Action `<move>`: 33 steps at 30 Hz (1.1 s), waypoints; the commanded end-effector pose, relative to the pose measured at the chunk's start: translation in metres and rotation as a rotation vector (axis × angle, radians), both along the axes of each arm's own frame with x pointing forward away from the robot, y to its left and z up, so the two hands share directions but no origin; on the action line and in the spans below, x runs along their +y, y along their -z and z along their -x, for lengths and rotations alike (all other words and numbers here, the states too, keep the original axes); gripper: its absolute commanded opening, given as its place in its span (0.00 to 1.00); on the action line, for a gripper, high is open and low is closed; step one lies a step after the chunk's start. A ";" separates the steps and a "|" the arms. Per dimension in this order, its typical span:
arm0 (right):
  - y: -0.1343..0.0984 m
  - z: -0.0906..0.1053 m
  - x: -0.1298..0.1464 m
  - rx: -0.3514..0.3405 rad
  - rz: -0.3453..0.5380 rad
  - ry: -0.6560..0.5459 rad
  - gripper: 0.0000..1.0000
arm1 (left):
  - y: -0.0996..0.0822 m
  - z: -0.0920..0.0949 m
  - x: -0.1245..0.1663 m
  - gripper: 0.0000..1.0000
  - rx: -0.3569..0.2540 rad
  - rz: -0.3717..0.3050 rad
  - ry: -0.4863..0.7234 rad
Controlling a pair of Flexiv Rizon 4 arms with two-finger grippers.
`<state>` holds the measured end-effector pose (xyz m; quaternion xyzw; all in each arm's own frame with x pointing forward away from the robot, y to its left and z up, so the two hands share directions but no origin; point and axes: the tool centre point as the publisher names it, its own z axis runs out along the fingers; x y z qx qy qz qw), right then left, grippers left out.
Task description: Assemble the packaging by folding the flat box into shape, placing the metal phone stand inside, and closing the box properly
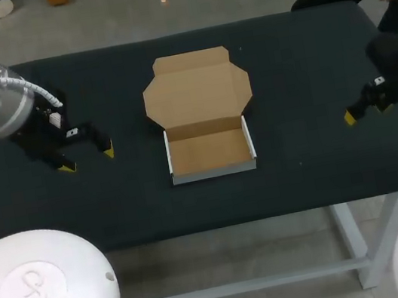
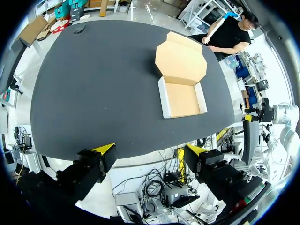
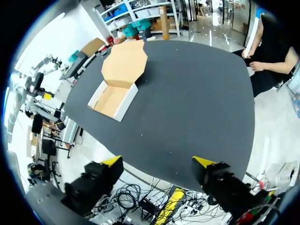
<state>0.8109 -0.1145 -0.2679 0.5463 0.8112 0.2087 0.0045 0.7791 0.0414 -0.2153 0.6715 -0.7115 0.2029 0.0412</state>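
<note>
Box (image 1: 208,153) at middle of table (image 1: 307,62) — tray formed, lid tilted up on far side. Left gripper (image 1: 88,160) and right gripper (image 1: 366,112) — fingers apart, well clear of it.

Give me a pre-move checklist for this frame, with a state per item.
1. Box folded into a tray, walls up: ok.
2. Lid open, standing up at a slant behind the tray: ok.
3. Nothing inside the tray: ok.
4. Left gripper open, holding nothing, beside the box and apart from it: ok.
5. Right gripper open, holding nothing, apart from the box: ok.
6. Metal phone stand located: not ok, only a dark object that may be it shows at the table's far left corner.
</note>
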 end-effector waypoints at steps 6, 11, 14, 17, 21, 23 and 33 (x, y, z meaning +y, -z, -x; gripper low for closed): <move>-0.009 0.006 -0.008 -0.012 -0.048 0.029 1.00 | -0.005 0.013 0.007 1.00 -0.013 -0.023 -0.023; -0.011 0.007 -0.008 -0.018 -0.072 0.040 1.00 | -0.005 0.016 0.009 1.00 -0.015 -0.022 -0.026; -0.012 0.007 -0.007 -0.015 -0.083 0.047 1.00 | -0.004 0.017 0.010 1.00 -0.014 -0.027 -0.026; -0.014 0.006 -0.005 -0.006 -0.085 0.049 1.00 | -0.002 0.019 0.011 1.00 -0.015 -0.030 -0.026; -0.017 0.007 -0.003 0.005 -0.065 0.054 1.00 | -0.003 0.022 0.011 1.00 -0.023 -0.047 -0.030; -0.018 0.007 -0.002 0.011 -0.061 0.056 1.00 | -0.003 0.022 0.012 1.00 -0.025 -0.055 -0.035; -0.015 0.014 0.001 0.057 -0.032 0.073 1.00 | -0.002 0.015 0.017 1.00 -0.034 -0.070 -0.044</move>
